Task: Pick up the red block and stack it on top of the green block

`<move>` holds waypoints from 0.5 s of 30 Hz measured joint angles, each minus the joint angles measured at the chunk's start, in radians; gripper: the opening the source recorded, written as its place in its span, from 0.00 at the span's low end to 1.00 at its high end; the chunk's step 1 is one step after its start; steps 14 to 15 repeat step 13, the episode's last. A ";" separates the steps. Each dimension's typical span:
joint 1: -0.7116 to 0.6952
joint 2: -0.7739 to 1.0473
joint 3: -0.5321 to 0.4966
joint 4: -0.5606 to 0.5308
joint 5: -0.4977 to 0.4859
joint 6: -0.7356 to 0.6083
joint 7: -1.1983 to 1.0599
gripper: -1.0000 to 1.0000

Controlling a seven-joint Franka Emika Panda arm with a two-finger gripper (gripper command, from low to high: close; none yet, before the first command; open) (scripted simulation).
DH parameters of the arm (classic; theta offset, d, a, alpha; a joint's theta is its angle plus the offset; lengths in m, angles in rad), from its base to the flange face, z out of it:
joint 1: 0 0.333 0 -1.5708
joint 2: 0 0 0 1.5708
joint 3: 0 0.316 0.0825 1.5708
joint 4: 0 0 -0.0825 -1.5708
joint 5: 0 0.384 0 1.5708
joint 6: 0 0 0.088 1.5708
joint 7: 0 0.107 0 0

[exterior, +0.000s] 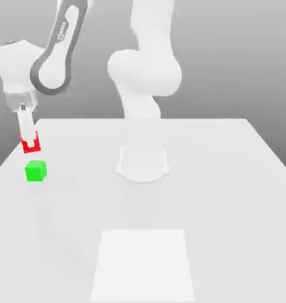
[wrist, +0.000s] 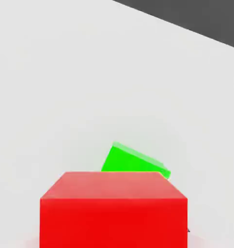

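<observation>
Pincer (exterior: 31, 144): one, two-fingered, white, at the exterior view's left, pointing down toward the surface (exterior: 210, 207). State: clenched on the red cube.

Red cube (exterior: 31, 150): one, bright, plain-faced, smooth. Location: between the tips of the pincer, partly covered by a finger in the exterior view. In the hand view it lies close to the camera, one long edge squared to the picture, the upper face a duller red than the upright one. Held above the surface, apart from the green cube.

Green cube (exterior: 35, 171): one, bright, plain-faced, smooth. Location: lower than the pincer, near it, resting on the surface. In the hand view it is partly hidden behind the red cube and set at an angle to it. Nothing stacked on top.

Robot arm (exterior: 148, 65): one, white, with a grey-edged link bearing dark lettering. Bent over from the base to the pincer.

Robot base (exterior: 143, 163): one, white, mounted on the surface, well apart from the pincer, toward the exterior view's right of it.

Rectangular panel (exterior: 143, 266): one, white, flat, well apart from the pincer, nearer the exterior camera and to that view's right.

Surface: one, pale, plain, beneath the pincer and both cubes.
</observation>
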 joint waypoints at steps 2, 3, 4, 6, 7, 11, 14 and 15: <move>0.032 0.034 -0.016 -0.001 0.063 0.023 -0.043 0.00; 0.047 0.051 -0.022 -0.001 0.095 0.035 -0.065 0.00; 0.062 0.068 -0.027 -0.002 0.128 0.045 -0.088 0.00; 0.085 0.102 -0.032 -0.001 0.195 0.066 -0.134 0.00; 0.097 0.118 -0.033 -0.001 0.229 0.075 -0.157 0.00; 0.120 0.176 -0.021 0.003 0.351 0.111 -0.242 0.00; 0.121 0.201 -0.010 0.005 0.400 0.129 -0.277 0.00; 0.121 0.201 -0.010 0.005 0.400 0.129 -0.277 0.00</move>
